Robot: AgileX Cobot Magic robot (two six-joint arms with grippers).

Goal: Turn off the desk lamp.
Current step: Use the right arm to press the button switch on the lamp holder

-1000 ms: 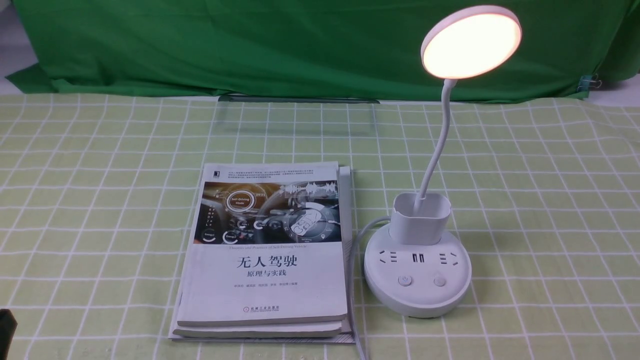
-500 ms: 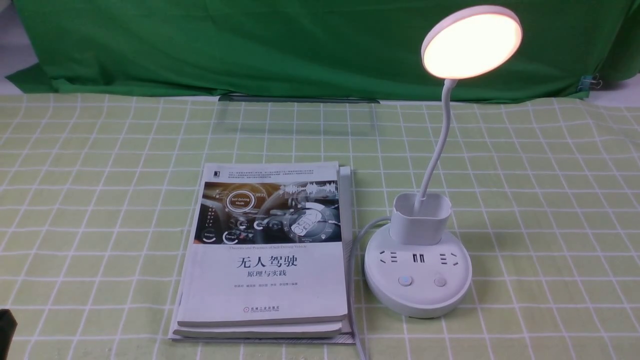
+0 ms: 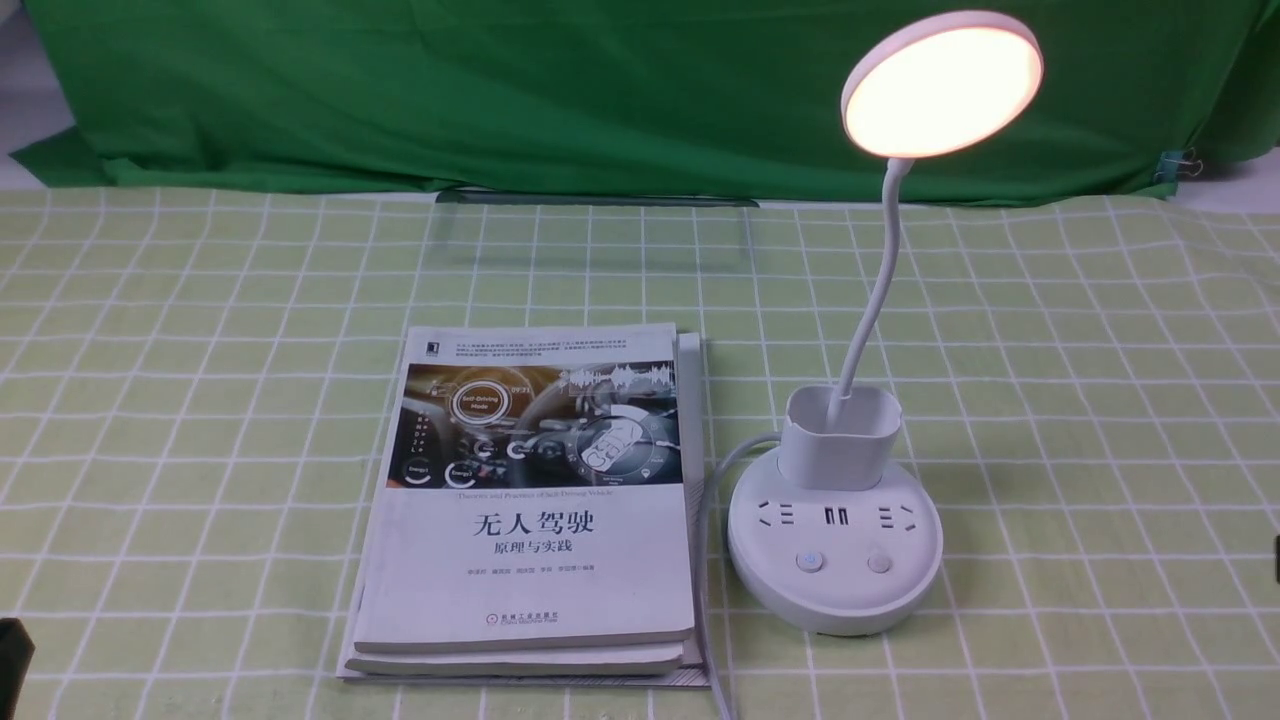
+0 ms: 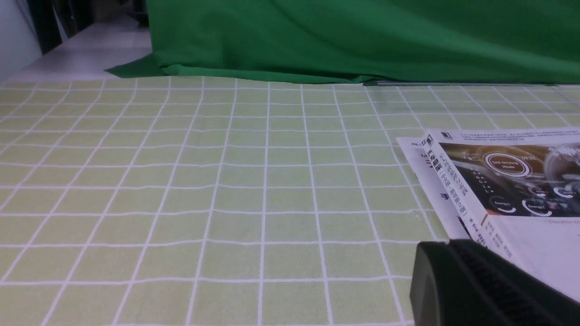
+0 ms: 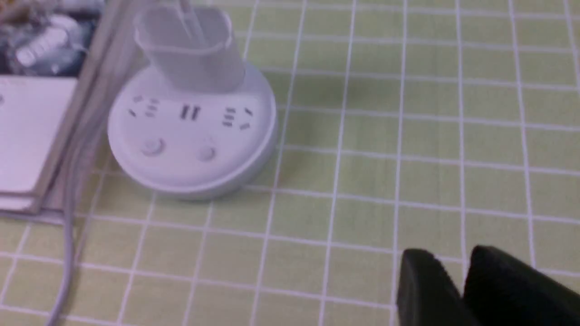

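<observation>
Right fingers [image 5: 426,290], black, partly open, empty; left fingers [image 4: 480,285], ribbed, state unclear; desk lamp [image 3: 840,595] smooth, round-based.

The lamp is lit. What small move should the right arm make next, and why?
Probably bring the right pincer across toward the desk lamp, aiming for the button with the power mark on its base. The head glows, so nothing is switched off yet. The pincer is off to the base's right, apart from it and touching nothing.
</observation>
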